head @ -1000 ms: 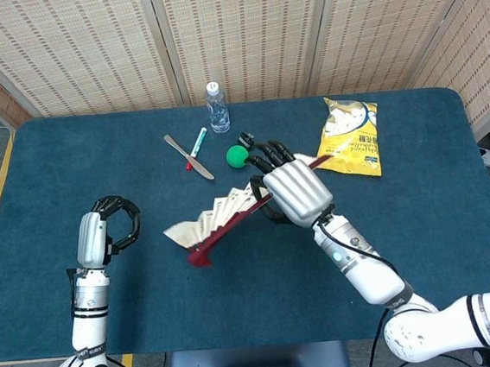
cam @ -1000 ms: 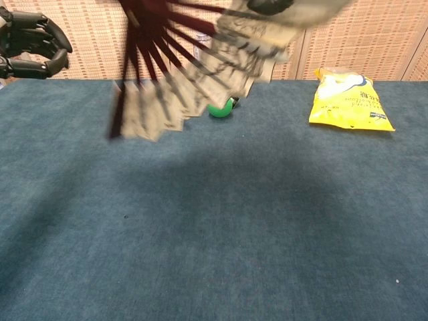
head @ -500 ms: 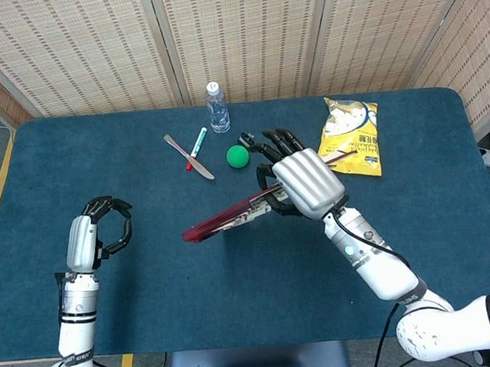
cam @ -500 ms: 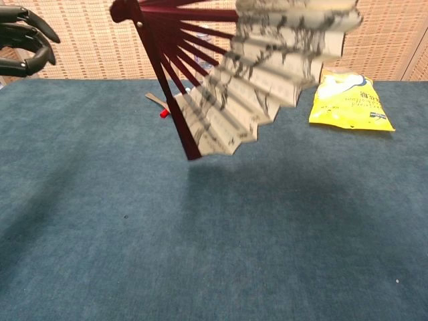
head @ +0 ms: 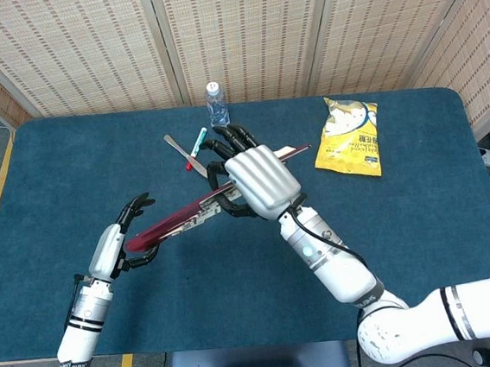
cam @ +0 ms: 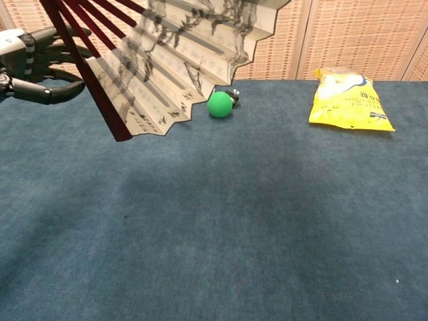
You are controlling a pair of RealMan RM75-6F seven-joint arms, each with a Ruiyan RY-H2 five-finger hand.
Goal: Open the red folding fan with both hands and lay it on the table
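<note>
The red fan (cam: pixel 167 60) hangs spread in the air above the table (head: pixel 421 210), left of the green ball (cam: pixel 218 104). The right hand (head: pixel 258 180) grips its ribs, fingers wrapped around them. The left hand (head: pixel 122 245) sits at the fan's pivot end with fingers parted; whether it touches the fan I cannot tell. Beyond the fan stand a water bottle (head: pixel 216 106), a pen (head: pixel 197 141) and a knife (head: pixel 174 145); a yellow snack bag (head: pixel 349 136) lies well right of it.

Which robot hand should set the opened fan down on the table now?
The right robot hand: it already grips the red folding fan, spread open above the table. The left robot hand only hovers by the fan's pivot end, fingers apart, holding nothing.
</note>
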